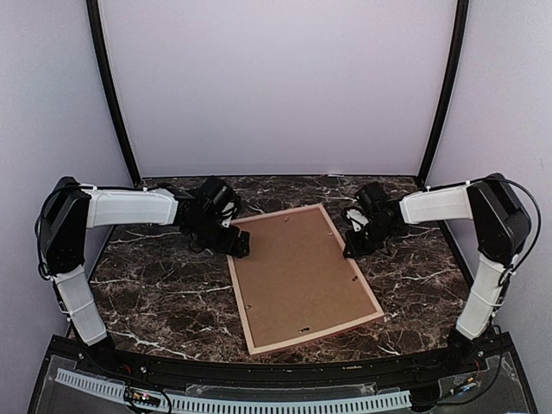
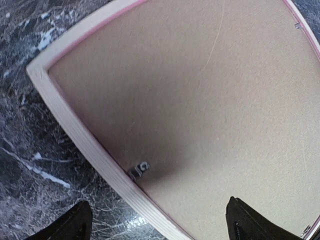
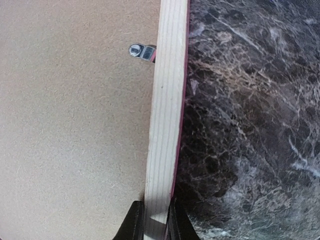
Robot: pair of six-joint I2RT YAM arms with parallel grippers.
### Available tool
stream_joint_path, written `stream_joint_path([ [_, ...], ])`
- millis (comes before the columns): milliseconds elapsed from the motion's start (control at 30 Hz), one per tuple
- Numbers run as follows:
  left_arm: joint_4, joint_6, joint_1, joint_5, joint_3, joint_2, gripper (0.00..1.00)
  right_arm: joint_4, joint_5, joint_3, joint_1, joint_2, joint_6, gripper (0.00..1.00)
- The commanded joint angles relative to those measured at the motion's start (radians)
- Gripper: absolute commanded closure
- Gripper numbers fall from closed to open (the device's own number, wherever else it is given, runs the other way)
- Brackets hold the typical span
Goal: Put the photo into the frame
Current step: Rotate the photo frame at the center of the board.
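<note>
The frame (image 1: 315, 335) lies face down on the marble table, pale wood rail up, with a thin pink edge showing. A brown hardboard backing (image 1: 297, 272) fills it. The photo is hidden. My left gripper (image 1: 235, 243) hovers at the frame's far left corner. In the left wrist view it (image 2: 160, 220) is open, one finger over the marble and the other over the backing (image 2: 200, 100), straddling the left rail (image 2: 85, 140). My right gripper (image 1: 352, 250) is at the right rail, and in the right wrist view it (image 3: 156, 220) is shut on that rail (image 3: 167, 100).
Small metal tabs (image 2: 139, 170) (image 3: 141, 51) stick out from the rails over the backing. Dark marble tabletop (image 1: 155, 293) surrounds the frame. White walls and black corner posts enclose the back and sides.
</note>
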Motion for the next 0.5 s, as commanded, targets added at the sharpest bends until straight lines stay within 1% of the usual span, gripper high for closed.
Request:
stream_joint_path([
  [0, -0.021, 0.119, 0.032, -0.018, 0.071, -0.042, 0.04, -0.058, -0.029, 0.074, 0.001, 0.053, -0.162, 0.91],
  [133, 0.017, 0.190, 0.083, 0.059, 0.105, -0.023, 0.02, -0.075, -0.109, 0.131, 0.006, 0.081, -0.274, 0.92],
  [200, 0.024, 0.260, 0.098, 0.108, 0.130, 0.000, 0.02, -0.102, -0.129, 0.167, 0.012, 0.108, -0.331, 0.91],
  [300, -0.003, 0.323, 0.109, 0.111, 0.183, 0.071, 0.02, -0.139, -0.150, 0.230, 0.019, 0.166, -0.402, 0.88],
  [333, -0.022, 0.359, 0.116, 0.108, 0.213, 0.090, 0.02, -0.154, -0.157, 0.263, 0.020, 0.188, -0.418, 0.87],
  [400, -0.048, 0.387, 0.130, 0.096, 0.257, 0.135, 0.02, -0.172, -0.175, 0.303, 0.021, 0.220, -0.437, 0.84],
  [467, -0.053, 0.408, 0.147, 0.105, 0.283, 0.167, 0.02, -0.171, -0.203, 0.323, 0.022, 0.231, -0.445, 0.79],
])
